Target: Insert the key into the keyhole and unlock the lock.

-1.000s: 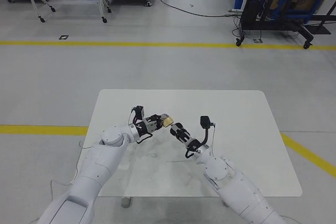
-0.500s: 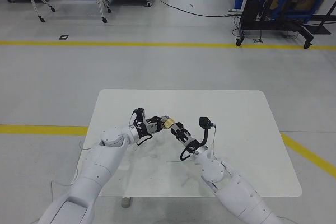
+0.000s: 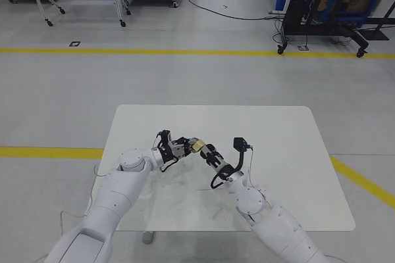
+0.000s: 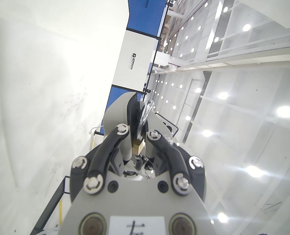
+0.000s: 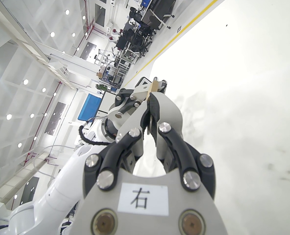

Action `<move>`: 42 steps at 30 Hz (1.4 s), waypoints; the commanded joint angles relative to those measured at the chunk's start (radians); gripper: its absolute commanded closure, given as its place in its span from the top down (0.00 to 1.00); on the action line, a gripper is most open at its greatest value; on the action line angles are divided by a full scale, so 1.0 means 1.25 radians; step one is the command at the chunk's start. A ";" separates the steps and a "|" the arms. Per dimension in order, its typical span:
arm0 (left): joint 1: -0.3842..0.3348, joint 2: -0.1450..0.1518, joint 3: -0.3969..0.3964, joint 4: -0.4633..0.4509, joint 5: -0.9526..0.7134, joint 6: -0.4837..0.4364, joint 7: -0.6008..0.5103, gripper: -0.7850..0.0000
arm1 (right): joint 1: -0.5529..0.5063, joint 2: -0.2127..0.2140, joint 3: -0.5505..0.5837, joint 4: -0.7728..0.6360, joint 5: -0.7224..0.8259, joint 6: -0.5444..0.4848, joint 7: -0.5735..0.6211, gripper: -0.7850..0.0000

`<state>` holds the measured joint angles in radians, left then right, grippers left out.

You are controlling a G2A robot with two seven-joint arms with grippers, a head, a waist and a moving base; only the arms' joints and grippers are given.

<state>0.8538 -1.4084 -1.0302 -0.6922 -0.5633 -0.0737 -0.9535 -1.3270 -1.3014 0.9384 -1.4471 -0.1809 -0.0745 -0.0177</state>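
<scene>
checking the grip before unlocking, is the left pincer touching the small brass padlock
Touching. The left wrist view shows the left pincer shut on the small brass padlock, whose body is clamped between its two sides.

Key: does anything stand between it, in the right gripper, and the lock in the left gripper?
Nothing visible does. The right gripper, shut on the key, sits right at the lock held by the left gripper; no object lies between.
</scene>
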 commanded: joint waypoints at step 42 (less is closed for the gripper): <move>-0.020 -0.013 0.000 0.047 0.009 -0.014 0.004 0.00 | -0.019 -0.020 0.047 0.002 0.023 -0.009 0.064 0.37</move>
<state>0.8288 -1.4246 -1.0302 -0.6333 -0.5532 -0.0916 -0.9488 -1.3483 -1.3260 0.9957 -1.4434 -0.1519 -0.0854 0.0606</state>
